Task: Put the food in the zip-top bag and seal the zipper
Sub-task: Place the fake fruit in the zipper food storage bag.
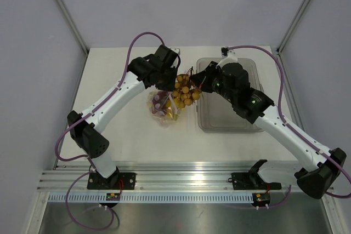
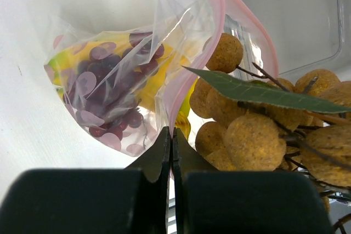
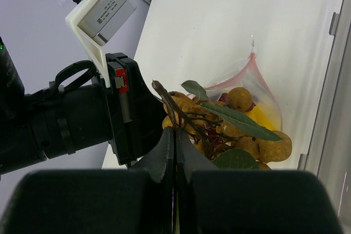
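**Fruit cluster being held at the bag mouth; grapes and bananas already bagged**

- The zip-top bag (image 1: 163,108) is being used as the landmark. It is hanging from the left gripper, over the white table (image 1: 126,141). Its mouth is being held raised and open.
- Left gripper (image 2: 171,135): the jaws are being pressed fully together. The pink zipper (image 2: 189,64) edge of the bag is being pinched at their tips, so far as the wrist view is showing.
- Right gripper (image 3: 175,135): the jaws are likewise closed tight. The woody stem of the fruit cluster (image 1: 185,92) is being gripped between them.
- The fruit cluster is being hung at the bag's mouth, partly over the opening. Some of its tan-orange fruits are being framed by the pink rim. How far they are inside cannot be told.
- A long green leaf (image 2: 263,96) is being carried on the cluster, across its top.
- The dark red grapes (image 2: 107,97) are being contained deep in the bag, at its closed end.
- The yellow bananas (image 2: 155,80) are being seen through the plastic, beside the grapes.
- A rigid clear tray (image 1: 225,116) is being left just beside the bag, on the right arm's side.
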Available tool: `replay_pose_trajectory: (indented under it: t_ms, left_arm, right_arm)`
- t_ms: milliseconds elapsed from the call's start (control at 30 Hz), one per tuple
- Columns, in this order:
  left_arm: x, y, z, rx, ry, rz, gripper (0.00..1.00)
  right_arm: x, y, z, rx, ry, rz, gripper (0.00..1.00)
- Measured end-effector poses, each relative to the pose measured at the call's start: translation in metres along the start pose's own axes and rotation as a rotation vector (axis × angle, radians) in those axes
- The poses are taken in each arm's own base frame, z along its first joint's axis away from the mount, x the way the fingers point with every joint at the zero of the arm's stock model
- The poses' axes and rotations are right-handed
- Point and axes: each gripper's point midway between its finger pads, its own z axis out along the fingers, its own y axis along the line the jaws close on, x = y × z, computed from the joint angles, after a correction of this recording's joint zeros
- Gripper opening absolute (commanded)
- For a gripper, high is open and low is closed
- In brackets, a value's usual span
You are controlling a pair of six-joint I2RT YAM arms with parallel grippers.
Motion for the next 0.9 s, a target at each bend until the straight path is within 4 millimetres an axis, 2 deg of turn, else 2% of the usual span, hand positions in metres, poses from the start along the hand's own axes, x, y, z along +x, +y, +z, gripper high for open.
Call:
replay_pose_trajectory:
  t_ms: [433, 800, 900]
  left_arm:
    - [0.000, -0.001, 0.000, 0.004, 0.002, 0.000, 0.00]
    - [0.004, -0.010, -0.003, 0.057, 0.024, 0.013, 0.00]
    - [0.005, -0.011, -0.005, 0.072, 0.034, 0.021, 0.00]
  right_arm:
    - [0.019, -0.010, 0.007, 0.012, 0.049, -0.007, 0.00]
    - [0.068, -0.040, 0.062, 0.098, 0.190, -0.035, 0.00]
    - [0.076, -0.047, 0.070, 0.119, 0.209, -0.038, 0.00]
